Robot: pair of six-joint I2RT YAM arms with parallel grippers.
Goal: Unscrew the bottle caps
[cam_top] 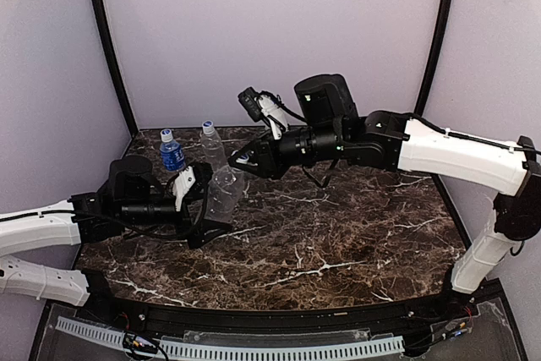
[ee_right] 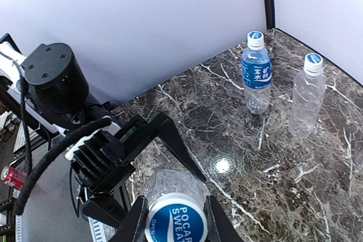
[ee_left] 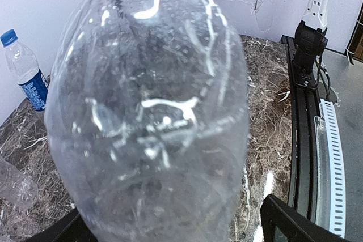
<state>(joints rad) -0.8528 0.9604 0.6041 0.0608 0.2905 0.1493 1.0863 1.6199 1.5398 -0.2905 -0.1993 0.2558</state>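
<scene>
A clear unlabelled bottle (cam_top: 223, 194) (ee_left: 147, 111) is held in the air left of the table's middle. My left gripper (cam_top: 207, 205) (ee_left: 170, 232) is open around its body, and the right-hand finger (ee_left: 295, 222) stands clear of the plastic. From above, my right gripper (cam_top: 239, 161) (ee_right: 173, 215) is shut on this bottle's cap (ee_right: 176, 224), white-rimmed with a blue printed top, one finger (ee_right: 135, 222) on each side. Two more capped bottles stand at the back left: a blue-labelled one (cam_top: 172, 152) (ee_right: 256, 75) and a clear one (cam_top: 211, 143) (ee_right: 306, 97).
The dark marble table (cam_top: 338, 234) has purple walls behind and at both sides. My left arm's black wrist (ee_right: 108, 151) sits close under the right gripper. The right arm's base (ee_left: 309, 38) stands at the near right edge, by a white ribbed strip (cam_top: 254, 348).
</scene>
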